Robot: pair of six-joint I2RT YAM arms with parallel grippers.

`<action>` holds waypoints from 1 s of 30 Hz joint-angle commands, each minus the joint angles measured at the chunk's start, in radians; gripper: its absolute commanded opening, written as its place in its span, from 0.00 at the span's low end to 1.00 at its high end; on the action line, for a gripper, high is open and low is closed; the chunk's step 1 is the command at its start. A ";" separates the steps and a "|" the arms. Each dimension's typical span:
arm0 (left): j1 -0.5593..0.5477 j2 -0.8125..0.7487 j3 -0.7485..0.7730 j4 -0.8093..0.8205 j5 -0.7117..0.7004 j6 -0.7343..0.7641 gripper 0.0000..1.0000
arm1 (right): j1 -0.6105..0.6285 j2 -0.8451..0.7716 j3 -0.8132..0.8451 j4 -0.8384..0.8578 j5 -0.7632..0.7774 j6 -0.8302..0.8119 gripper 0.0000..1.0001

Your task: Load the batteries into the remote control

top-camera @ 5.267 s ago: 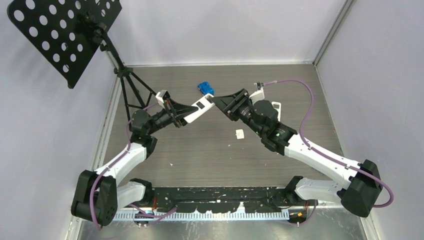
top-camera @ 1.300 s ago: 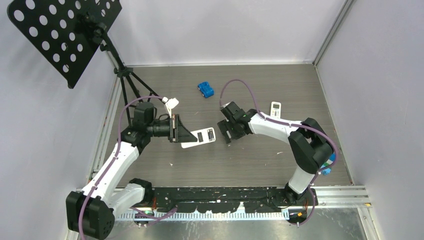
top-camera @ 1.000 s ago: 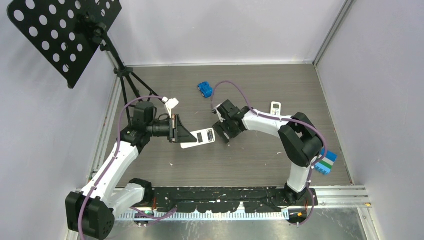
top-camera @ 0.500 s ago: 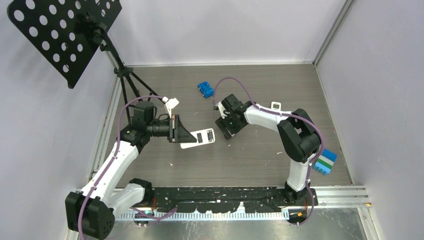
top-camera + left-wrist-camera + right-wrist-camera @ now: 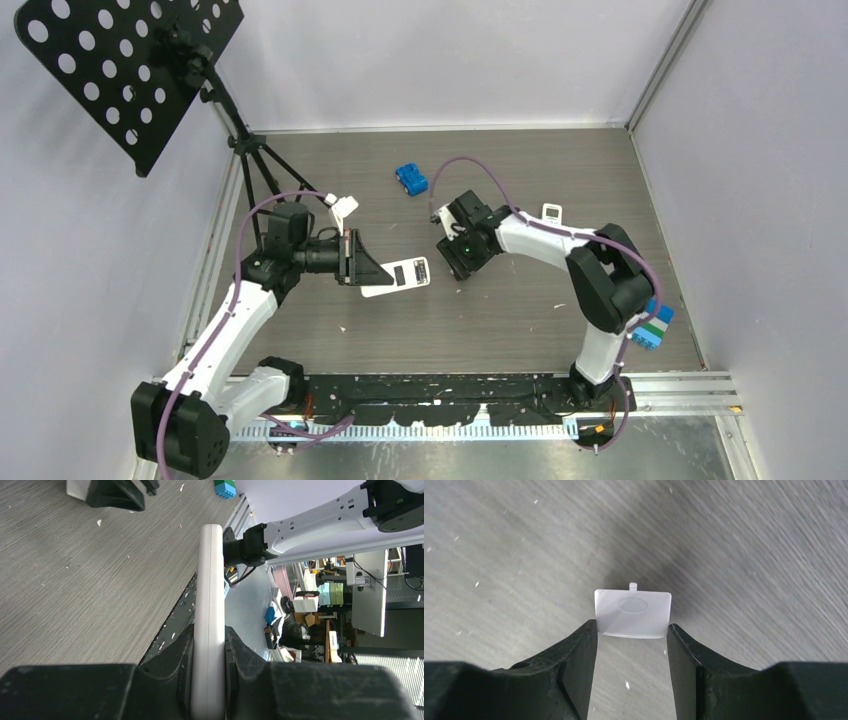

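My left gripper (image 5: 373,271) is shut on the flat faces of a white remote control (image 5: 398,277) and holds it flat above the table, a dark recess showing on its upper face. In the left wrist view the remote (image 5: 210,580) stands edge-on between the fingers (image 5: 175,655). My right gripper (image 5: 457,264) is just to the right of the remote. In the right wrist view its fingertips (image 5: 586,635) pinch a small white battery cover (image 5: 633,611) by its sides, close over the table. No batteries are in view.
A second, smaller white remote (image 5: 551,213) lies behind the right arm. A blue toy car (image 5: 411,180) sits at the back middle. A blue and green brick (image 5: 650,325) lies at the right edge. A black music stand (image 5: 250,170) stands at the back left.
My right gripper has shifted and turned slightly next to the remote's end over the last second. My left arm and the remote have stayed still.
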 commanded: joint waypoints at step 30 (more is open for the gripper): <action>-0.113 0.148 -0.044 -0.073 -0.035 -0.027 0.00 | 0.338 -0.481 0.076 -0.257 -0.143 -0.388 0.46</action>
